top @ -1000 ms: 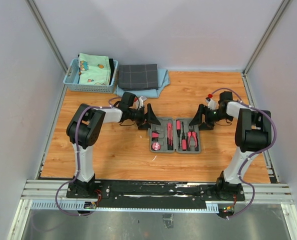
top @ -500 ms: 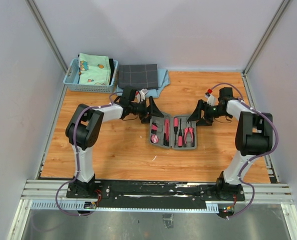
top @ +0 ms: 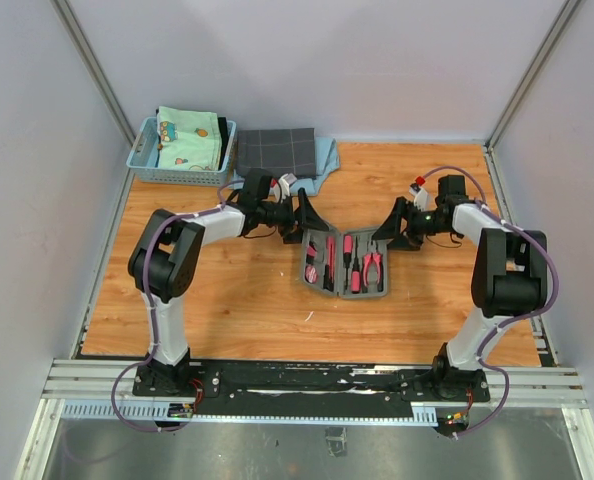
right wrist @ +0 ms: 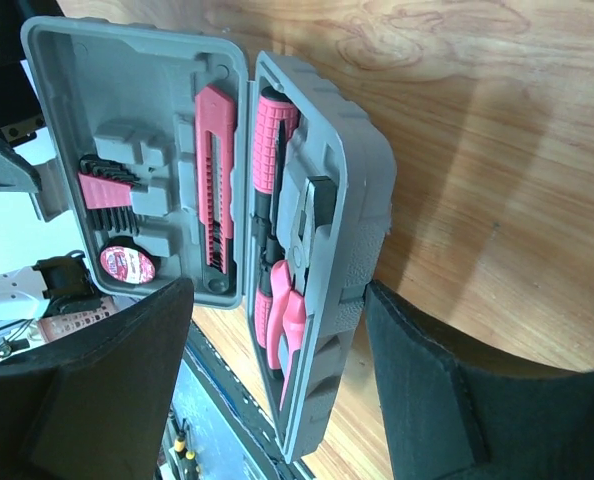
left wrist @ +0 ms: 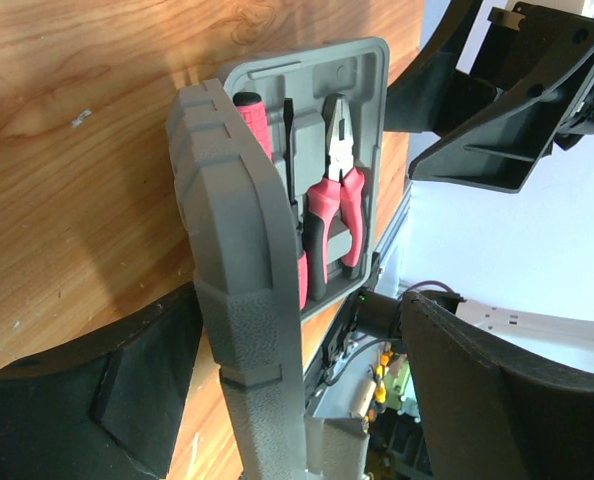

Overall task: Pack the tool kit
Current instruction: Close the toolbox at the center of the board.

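Two open claws, left gripper (top: 310,228) spread around the tilted-up left half of the grey tool kit case (top: 344,266), right gripper (top: 387,232) spread around its right half

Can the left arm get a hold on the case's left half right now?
Probably yes: the tool case's left half stands tilted up between its open jaws, with nothing else in between.
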`<state>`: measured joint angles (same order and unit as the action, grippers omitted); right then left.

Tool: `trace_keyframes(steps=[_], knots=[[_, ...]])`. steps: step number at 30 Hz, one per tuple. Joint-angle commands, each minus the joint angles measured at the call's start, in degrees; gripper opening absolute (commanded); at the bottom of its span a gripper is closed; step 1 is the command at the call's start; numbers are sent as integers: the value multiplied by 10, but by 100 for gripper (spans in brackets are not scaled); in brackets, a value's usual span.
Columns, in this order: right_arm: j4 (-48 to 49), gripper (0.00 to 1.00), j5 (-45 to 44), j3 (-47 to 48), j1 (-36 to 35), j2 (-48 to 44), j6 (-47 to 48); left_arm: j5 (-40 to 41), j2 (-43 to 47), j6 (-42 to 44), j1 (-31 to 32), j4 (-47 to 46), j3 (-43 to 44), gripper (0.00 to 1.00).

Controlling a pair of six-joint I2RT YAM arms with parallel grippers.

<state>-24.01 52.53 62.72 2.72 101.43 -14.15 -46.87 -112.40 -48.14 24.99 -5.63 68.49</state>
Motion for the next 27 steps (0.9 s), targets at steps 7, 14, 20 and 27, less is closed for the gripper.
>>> trace_keyframes(steps=[7, 14, 20, 27], knots=[[53, 69, 71, -8, -20, -42, -57, -25, 31, -10, 18, -25, 19, 82], [66, 68, 79, -11, -31, -50, -69, -23, 27, -12, 21, -26, 23, 82], [81, 67, 81, -10, -51, -40, -83, -26, 26, -14, 23, -28, 24, 83], [113, 67, 83, -11, -75, -33, -110, -31, 26, -23, 23, -36, 26, 83]])
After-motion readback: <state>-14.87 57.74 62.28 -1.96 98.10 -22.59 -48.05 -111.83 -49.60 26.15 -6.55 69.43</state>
